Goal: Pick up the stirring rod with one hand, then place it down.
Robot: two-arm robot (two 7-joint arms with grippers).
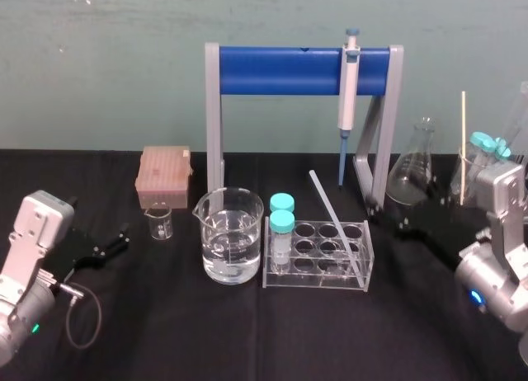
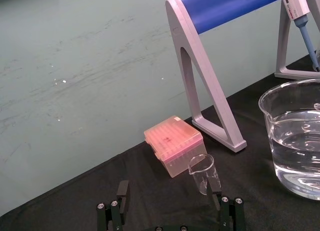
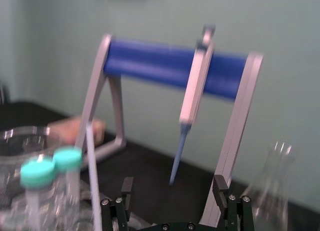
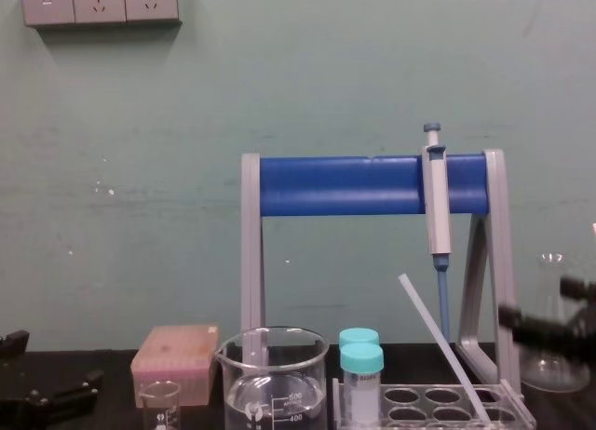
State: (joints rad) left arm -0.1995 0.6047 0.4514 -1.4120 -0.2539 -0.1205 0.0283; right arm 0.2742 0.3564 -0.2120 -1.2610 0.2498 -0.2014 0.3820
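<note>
leaning stirring rod (image 1: pixel 337 227) stands near right pincer (image 3: pixel 173 185).

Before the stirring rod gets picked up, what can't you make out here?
Lower end of the stirring rod: head view, lost among the clear walls of the test tube rack.
Fingertips of the open right tool: head view, black against the black cloth.
Lower part of the far-right glass vessel: head view, hidden by the right arm.
The left tool idles open at left.
</note>
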